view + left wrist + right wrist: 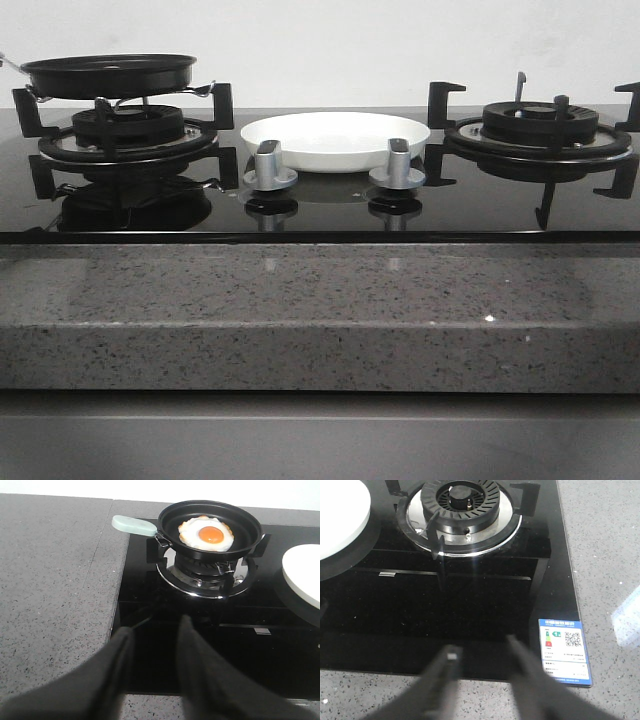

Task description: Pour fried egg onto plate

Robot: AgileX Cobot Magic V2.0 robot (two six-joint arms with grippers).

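Black frying pan (210, 527) sits well ahead of the spread, empty left gripper (154, 632); a loose grab on its handle (134, 526) could spill the fried egg (207, 533) short of the plate (303, 575).

Neither of the 2 arms shows in the front view. In the left wrist view, the left gripper (152, 630) has its 2 dark fingers (197, 680) parted with a clear gap between them, gripping nothing. The right gripper (482, 652) likewise appears spread and unloaded, though its fingers (442, 680) are blurred.
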